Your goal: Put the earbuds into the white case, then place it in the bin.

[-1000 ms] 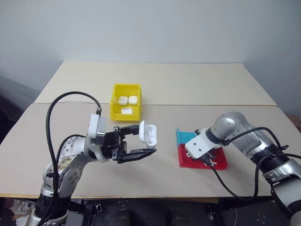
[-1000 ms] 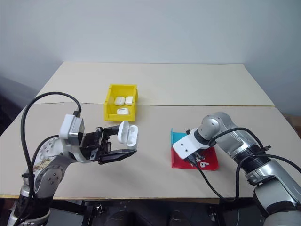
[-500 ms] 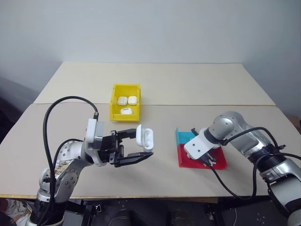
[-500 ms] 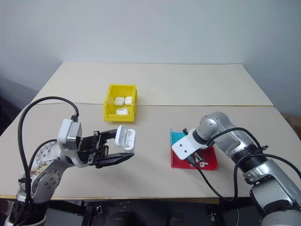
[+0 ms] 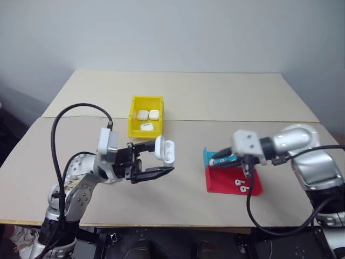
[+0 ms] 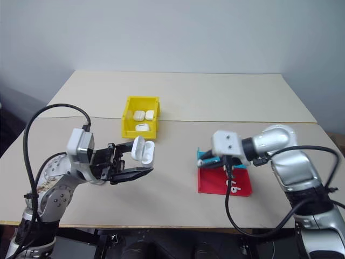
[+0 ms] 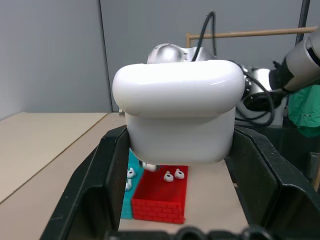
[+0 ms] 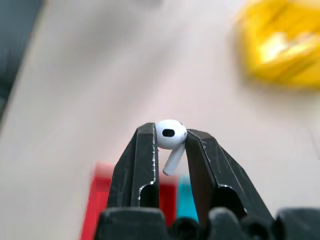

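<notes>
The two head views look forward and down from above onto the table (image 5: 215, 97). They share nearly the same scene, slightly shifted sideways. The left wrist view sits very near the white case (image 7: 180, 117) and faces across the table to the red tray (image 7: 162, 200). The right wrist view looks along its fingers (image 8: 142, 165) down to the blurred bin (image 8: 285, 45).

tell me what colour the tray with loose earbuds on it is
Red tray, clearest in the left eye view.
</notes>
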Available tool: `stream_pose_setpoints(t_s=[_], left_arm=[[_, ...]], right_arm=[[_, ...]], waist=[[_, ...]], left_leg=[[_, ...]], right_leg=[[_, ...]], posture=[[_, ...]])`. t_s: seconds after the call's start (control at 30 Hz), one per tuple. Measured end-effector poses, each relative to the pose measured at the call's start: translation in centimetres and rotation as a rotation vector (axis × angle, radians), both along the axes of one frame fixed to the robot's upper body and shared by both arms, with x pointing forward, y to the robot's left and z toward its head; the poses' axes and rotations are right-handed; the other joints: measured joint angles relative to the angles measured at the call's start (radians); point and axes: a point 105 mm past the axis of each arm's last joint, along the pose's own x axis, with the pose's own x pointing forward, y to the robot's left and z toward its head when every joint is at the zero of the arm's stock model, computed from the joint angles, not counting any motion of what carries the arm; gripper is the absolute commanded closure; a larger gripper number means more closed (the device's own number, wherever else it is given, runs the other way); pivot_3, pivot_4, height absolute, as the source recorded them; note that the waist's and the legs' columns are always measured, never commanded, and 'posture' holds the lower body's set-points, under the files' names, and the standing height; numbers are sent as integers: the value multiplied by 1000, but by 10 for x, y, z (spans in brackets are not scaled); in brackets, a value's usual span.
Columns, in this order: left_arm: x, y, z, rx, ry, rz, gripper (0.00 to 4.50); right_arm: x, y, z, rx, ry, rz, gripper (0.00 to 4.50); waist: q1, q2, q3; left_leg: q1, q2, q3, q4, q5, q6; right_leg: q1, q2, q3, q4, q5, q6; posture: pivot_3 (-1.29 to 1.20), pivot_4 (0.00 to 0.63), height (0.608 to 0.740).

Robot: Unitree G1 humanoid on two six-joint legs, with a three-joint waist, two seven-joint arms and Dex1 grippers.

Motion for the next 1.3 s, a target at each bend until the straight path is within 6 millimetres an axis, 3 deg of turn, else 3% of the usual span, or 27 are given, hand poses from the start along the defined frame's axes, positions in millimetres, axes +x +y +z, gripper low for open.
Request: stream_pose_setpoints(t_s=[0.2, 0.3, 0.37, 0.5, 0.93, 1.27, 1.3], left_arm=[[6, -15, 5, -7, 1, -71, 1739], [11, -23, 9, -17, 3, -100, 1739], [14, -25, 10, -17, 6, -110, 1739], [18, -29, 11, -7, 3, -125, 1739], [21, -28, 8, 8, 7, -122, 1739], [22, -24, 3, 12, 13, -90, 1739], [23, -24, 3, 12, 12, -87, 1739]], right_arm=[[-15, 18, 65, 634, 82, -70, 3880], [-32, 37, 78, 724, 92, -24, 3880], [-39, 49, 77, 713, 96, -14, 3880], [-39, 64, 56, 646, 152, -36, 3880], [-33, 62, 43, 547, 107, -82, 3880], [-36, 60, 35, 438, 80, -18, 456], [-35, 60, 34, 434, 80, -17, 456]], waist=[[-5, 0, 0], [-4, 0, 0], [-4, 0, 0], [-3, 0, 0], [-4, 0, 0], [-4, 0, 0], [-4, 0, 0]], left_leg=[[1, 0, -1, -2, 0, 0], [0, 0, 0, -2, 0, 0], [0, -1, 0, -2, 0, 0], [0, -1, 0, -2, 0, 0], [0, 0, -1, -2, 0, 0], [0, 0, -1, -2, 0, 0], [0, 0, -1, -2, 0, 0]], right_leg=[[-1, 1, 1, 1, 0, 0], [-1, 1, 1, 0, 0, 0], [-1, 0, 1, 0, 0, 0], [-1, 0, 1, 0, 0, 0], [-1, 1, 1, 0, 0, 0], [-1, 1, 1, 0, 0, 0], [-1, 1, 1, 0, 0, 0]], posture=[[0, 150, 740], [0, 150, 740], [0, 150, 740], [0, 150, 740], [0, 150, 740], [0, 150, 740], [0, 150, 740]])
